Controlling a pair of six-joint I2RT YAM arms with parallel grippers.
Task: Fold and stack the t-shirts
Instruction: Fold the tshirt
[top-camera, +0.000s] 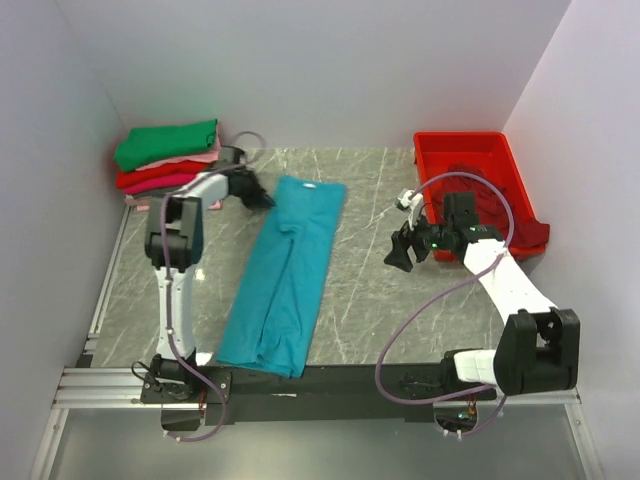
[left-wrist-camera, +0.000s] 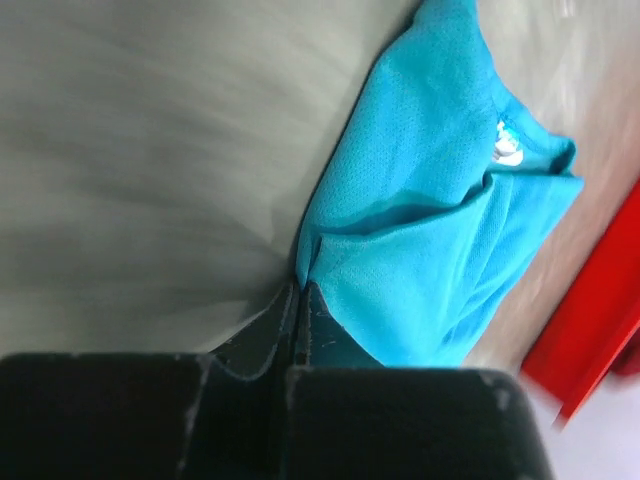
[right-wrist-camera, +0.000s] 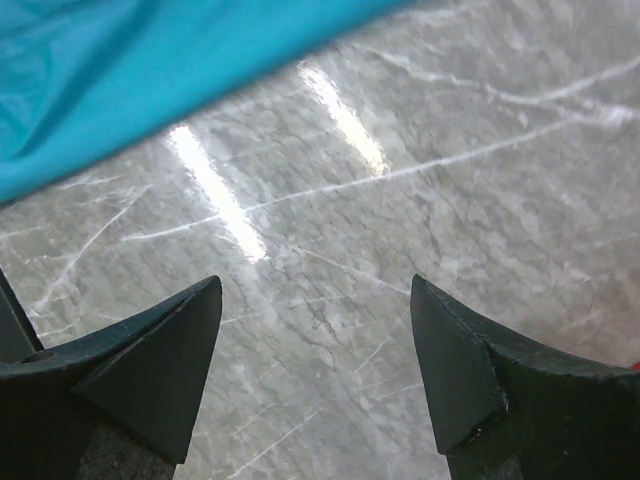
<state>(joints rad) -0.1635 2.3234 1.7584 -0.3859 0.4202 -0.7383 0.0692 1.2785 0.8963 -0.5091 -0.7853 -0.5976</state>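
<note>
- Left wrist: pressed-together left jaws, teal-blue t-shirt (left-wrist-camera: 440, 240) edge at tips.
- Spread right jaws above tabletop (right-wrist-camera: 400, 230).
- Likely mid-fold; next: grip collar end, fold crosswise.

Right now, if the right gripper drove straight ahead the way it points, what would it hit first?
The right gripper would probably meet the bare marble table first; the teal-blue t-shirt lies farther on, to its left. Depth is unclear.
</note>
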